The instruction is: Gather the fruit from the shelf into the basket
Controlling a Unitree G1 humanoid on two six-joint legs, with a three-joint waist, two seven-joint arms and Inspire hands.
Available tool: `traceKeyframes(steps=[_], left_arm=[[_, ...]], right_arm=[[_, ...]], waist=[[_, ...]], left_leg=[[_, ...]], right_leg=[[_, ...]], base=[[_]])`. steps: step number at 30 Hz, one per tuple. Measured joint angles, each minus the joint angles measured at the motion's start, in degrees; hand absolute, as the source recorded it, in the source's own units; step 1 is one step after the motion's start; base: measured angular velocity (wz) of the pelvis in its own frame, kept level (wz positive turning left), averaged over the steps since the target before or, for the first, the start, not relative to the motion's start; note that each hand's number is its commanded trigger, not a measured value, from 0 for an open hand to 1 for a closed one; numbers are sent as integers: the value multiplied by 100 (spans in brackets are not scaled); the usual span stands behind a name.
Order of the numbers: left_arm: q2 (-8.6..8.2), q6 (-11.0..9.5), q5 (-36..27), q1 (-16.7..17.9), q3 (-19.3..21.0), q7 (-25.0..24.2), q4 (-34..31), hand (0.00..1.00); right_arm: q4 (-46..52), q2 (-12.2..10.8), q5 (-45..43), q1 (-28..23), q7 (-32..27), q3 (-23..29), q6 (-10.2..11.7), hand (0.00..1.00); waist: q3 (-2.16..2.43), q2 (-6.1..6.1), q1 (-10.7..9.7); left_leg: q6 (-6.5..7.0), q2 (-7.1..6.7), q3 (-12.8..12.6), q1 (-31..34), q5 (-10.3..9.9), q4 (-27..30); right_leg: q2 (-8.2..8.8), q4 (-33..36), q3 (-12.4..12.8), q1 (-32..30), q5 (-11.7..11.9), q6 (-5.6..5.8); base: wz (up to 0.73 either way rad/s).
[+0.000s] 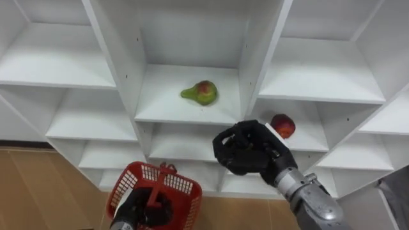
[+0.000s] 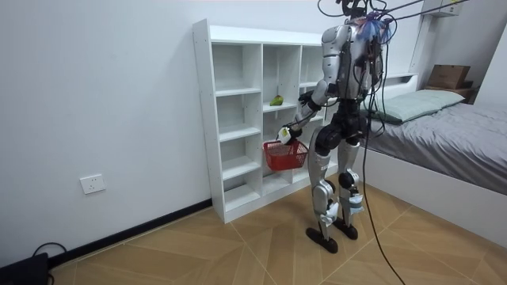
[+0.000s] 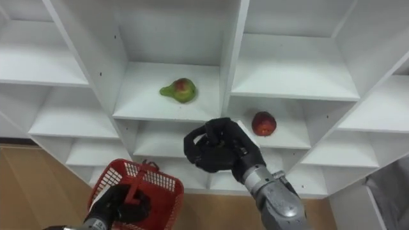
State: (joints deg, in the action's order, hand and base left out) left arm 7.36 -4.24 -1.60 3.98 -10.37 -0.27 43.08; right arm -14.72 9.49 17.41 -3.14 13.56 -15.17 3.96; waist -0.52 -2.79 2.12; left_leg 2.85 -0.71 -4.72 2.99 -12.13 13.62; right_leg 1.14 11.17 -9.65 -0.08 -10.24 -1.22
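A green-and-red pear (image 1: 200, 93) lies on the middle shelf of the white closet (image 1: 160, 102). A red apple (image 1: 283, 125) rests one compartment to the right and a little lower. My right hand (image 1: 246, 150) hovers in front of the shelves, below the pear and just left of the apple, its fingers curled with nothing seen in them. Low at the left, my left hand (image 1: 137, 211) grips the upright handle of a red mesh basket (image 1: 176, 184). What the basket holds is hidden. In the room view I stand close to the closet (image 2: 230, 119) with the basket (image 2: 285, 154) held before it.
The other closet compartments (image 1: 57, 64) hold nothing visible. Wooden floor (image 1: 45, 191) lies below. In the room view a bed (image 2: 451, 119) stands behind me at the right, and a wall socket (image 2: 93, 184) sits left of the closet.
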Motion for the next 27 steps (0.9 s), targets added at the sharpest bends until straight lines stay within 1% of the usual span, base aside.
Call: traceKeyframes(steps=[3, 7, 9, 10, 11, 12, 13, 14, 19, 20, 22, 23, 24, 25, 27], left_arm=[[5, -69, -100, 0, -17, -80, 5, 100], [11, -73, -103, -81, -18, -277, 12, 100], [8, -78, -97, -226, -55, -405, 132, 100], [8, -77, -97, -244, -55, -431, 141, 100], [8, -78, -95, -254, -55, -458, 144, 100], [12, -81, -95, -252, -73, -496, 148, 100], [18, -93, -95, -258, -107, -497, 147, 100], [16, -114, -95, -269, -147, -503, 147, 100], [22, -117, -99, -311, -265, -536, 130, 100], [22, -117, -101, -371, -325, -548, 125, 100], [20, -119, -118, -478, -403, -564, 62, 100], [19, -142, -128, -532, -442, -582, 6, 100], [19, -204, -135, -570, -461, -620, -13, 100], [19, -234, -140, -577, -469, -631, -32, 100], [18, -287, -168, -591, -541, -657, -72, 100]], right_arm=[[-262, 0, 1, 39, -78, -30, 23, 100], [-613, -3, -197, 232, -87, -81, 25, 100], [-767, -7, -278, 370, -90, -159, 27, 100], [-780, -13, -302, 385, -86, -174, 27, 100], [-867, -47, -361, 430, -82, -178, 45, 100], [-1097, -76, -401, 504, -90, -212, 122, 100], [-1215, -78, -407, 554, -86, -235, 147, 100], [-1434, -78, -421, 640, -85, -291, 160, 100], [-1819, -97, -423, 689, -74, -490, 176, 100], [-1925, -98, -423, 720, -75, -525, 180, 100], [-2064, -95, -425, 774, -77, -567, 180, 100], [-2067, -92, -423, 777, -79, -573, 181, 100], [-2068, -91, -423, 786, -81, -597, 184, 100], [-2067, -94, -425, 791, -80, -610, 186, 100], [-2068, -98, -428, 790, -81, -629, 188, 100]], waist=[[-7, -8, 1], [-17, -4, 2], [-43, 33, 1], [-49, 44, 1], [-71, 68, -3], [-74, 89, -4], [-72, 96, -4], [-80, 110, -10], [-75, 143, 1], [-78, 162, -19], [-78, 174, -9], [-84, 199, 3], [-80, 227, 5], [-80, 245, 4], [-77, 319, 0]], left_leg=[[6, -3, 3, 104, 7, 6], [9, -2, 5, 273, 9, 74], [15, -7, 19, 416, 12, 131], [16, -7, 22, 446, 13, 139], [16, -6, 33, 491, 13, 167], [16, -6, 47, 529, 13, 173], [16, -6, 55, 560, 13, 173], [20, -6, 70, 627, 18, 179], [13, -9, 151, 907, 53, 243], [13, -16, 175, 960, 53, 305], [13, -16, 173, 980, 53, 309], [13, -17, 173, 982, 53, 309], [14, -19, 172, 979, 53, 309], [14, -19, 169, 977, 53, 309], [14, -19, 165, 971, 53, 304]], right_leg=[[7, 8, -11, -99, 0, 0], [14, 52, -16, -258, 0, 0], [21, 62, -33, -366, 0, 0], [22, 68, -40, -396, 0, 0], [22, 69, -56, -421, 0, 0], [21, 69, -74, -446, 0, 0], [20, 75, -83, -482, 0, 0], [16, 80, -106, -544, 0, -1], [39, 152, -209, -798, 3, -5], [48, 150, -266, -805, 3, -5], [52, 148, -300, -813, 3, -5], [54, 147, -308, -811, 3, -5], [56, 147, -308, -809, 3, -5], [56, 147, -307, -807, 3, -5], [56, 147, -304, -807, 3, -5]], base=[[0], [0], [5], [6], [6], [7], [8], [7], [10], [17], [11], [0], [0], [0], [0]])
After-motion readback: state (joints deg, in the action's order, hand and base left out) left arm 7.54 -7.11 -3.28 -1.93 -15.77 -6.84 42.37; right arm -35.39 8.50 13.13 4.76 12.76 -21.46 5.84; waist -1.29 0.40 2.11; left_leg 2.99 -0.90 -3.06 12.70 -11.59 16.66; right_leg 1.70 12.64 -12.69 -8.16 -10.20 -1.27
